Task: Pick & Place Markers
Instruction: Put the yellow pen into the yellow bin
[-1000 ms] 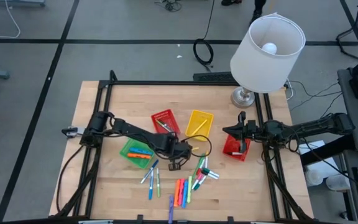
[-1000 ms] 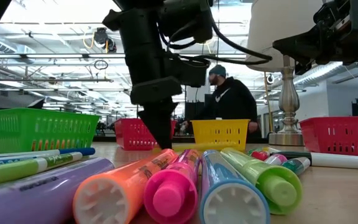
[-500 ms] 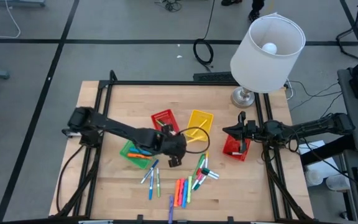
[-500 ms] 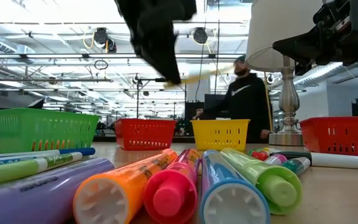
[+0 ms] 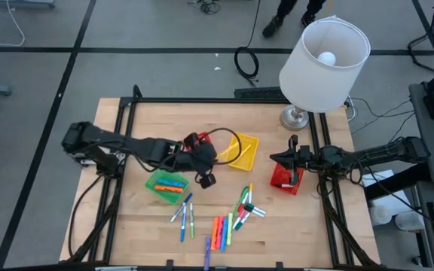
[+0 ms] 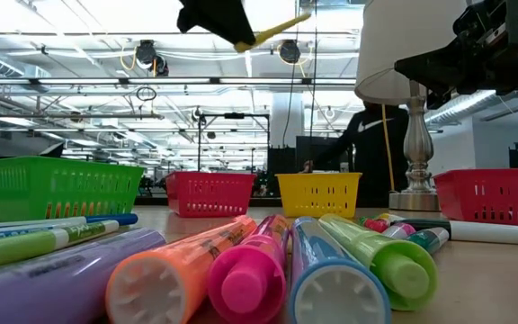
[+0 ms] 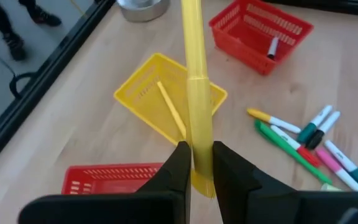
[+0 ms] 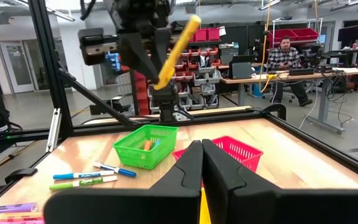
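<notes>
Left of the yellow mesh basket (image 7: 166, 102) we see the left gripper (image 7: 197, 167) clamped on a thin yellow marker (image 7: 195, 87); the right gripper (image 8: 201, 163) waits closed over the red basket (image 5: 283, 181)

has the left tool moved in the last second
Yes. The left tool, shut on a yellow marker, rose from the table and shifted toward the yellow basket.

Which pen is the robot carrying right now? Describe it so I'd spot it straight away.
Find the big white lamp, then the yellow basket left of it. Left of that basket, the left gripper pinches a yellow marker: the only pen off the table, raised above the basket.
</notes>
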